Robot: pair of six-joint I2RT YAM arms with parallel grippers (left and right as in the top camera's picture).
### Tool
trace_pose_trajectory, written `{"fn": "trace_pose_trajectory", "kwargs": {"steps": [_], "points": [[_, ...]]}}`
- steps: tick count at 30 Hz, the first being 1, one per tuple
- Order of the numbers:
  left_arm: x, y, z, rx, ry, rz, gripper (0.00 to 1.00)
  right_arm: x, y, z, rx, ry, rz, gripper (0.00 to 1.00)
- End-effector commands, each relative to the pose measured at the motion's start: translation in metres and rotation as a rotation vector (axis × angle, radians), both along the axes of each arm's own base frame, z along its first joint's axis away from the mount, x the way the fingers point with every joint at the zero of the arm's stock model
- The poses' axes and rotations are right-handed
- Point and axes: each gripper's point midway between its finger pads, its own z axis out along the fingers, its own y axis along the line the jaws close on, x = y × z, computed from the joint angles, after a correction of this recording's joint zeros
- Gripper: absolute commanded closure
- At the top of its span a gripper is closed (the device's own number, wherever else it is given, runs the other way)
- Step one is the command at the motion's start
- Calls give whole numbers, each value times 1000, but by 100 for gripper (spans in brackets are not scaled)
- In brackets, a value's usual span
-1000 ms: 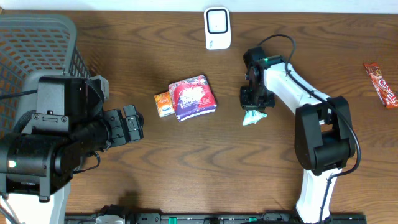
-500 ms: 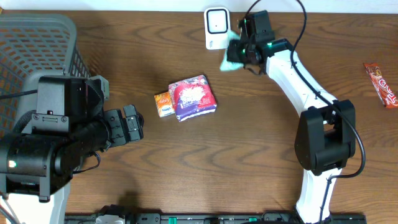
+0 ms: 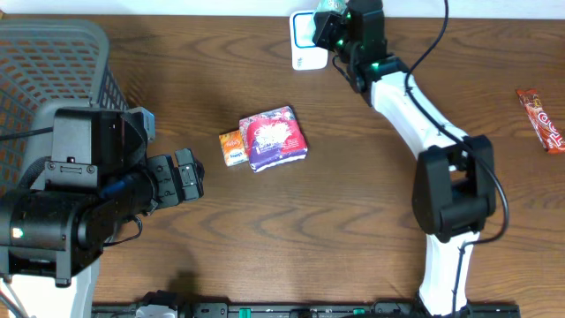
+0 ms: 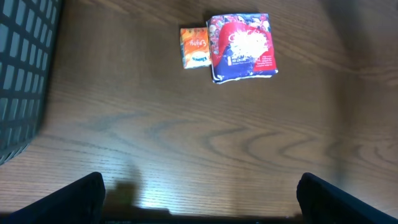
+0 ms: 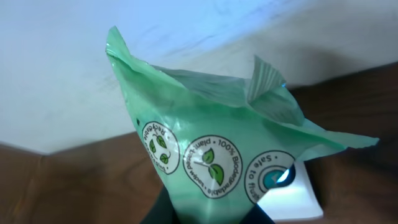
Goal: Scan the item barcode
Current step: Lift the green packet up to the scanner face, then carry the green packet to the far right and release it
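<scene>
My right gripper (image 3: 340,28) is shut on a pale green wipes packet (image 3: 328,16) and holds it up at the back edge of the table, right beside the white scanner (image 3: 308,40). In the right wrist view the green packet (image 5: 211,143) fills the frame, pinched at its lower end by my right gripper (image 5: 208,214). The scanner (image 5: 292,194) and its lit blue window show just behind the packet. My left gripper (image 3: 189,177) stands open over the left of the table, nothing between its fingers (image 4: 81,199).
A purple snack packet (image 3: 275,137) and a small orange packet (image 3: 232,147) lie side by side mid-table, also in the left wrist view (image 4: 242,46). A grey mesh basket (image 3: 53,62) stands at the far left. A red candy bar (image 3: 543,119) lies at the far right.
My right arm lifted the green packet off the table and carried it back and left, up to the scanner. The left arm has not moved.
</scene>
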Motion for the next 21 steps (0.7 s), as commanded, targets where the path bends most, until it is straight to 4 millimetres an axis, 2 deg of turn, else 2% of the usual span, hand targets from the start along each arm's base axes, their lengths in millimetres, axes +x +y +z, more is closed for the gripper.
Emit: {"fn": "trace_pose_trajectory", "kwargs": {"steps": [1, 5, 8, 10, 12, 16, 18, 21], "points": [[0, -1, 0, -2, 2, -16, 2, 13, 1, -33, -14, 7, -71, 99], [0, -1, 0, -2, 2, -16, 2, 22, 3, -42, -2, -25, -71, 99], [0, -1, 0, -2, 2, -16, 2, 24, -4, -33, 4, -42, -82, 99], [0, -1, 0, -2, 2, -16, 2, 25, -16, -22, 4, -43, -99, 99], [0, -1, 0, -2, 2, -16, 2, 24, -36, -11, -10, -31, -126, 99], [0, -1, 0, -2, 2, -16, 2, 14, -95, 9, -123, 12, -169, 99], [0, -1, 0, -2, 2, -16, 2, 5, -134, 14, -189, 55, -197, 99], [0, -1, 0, -2, 2, -16, 2, -12, -193, 10, -302, 136, -226, 99]]}}
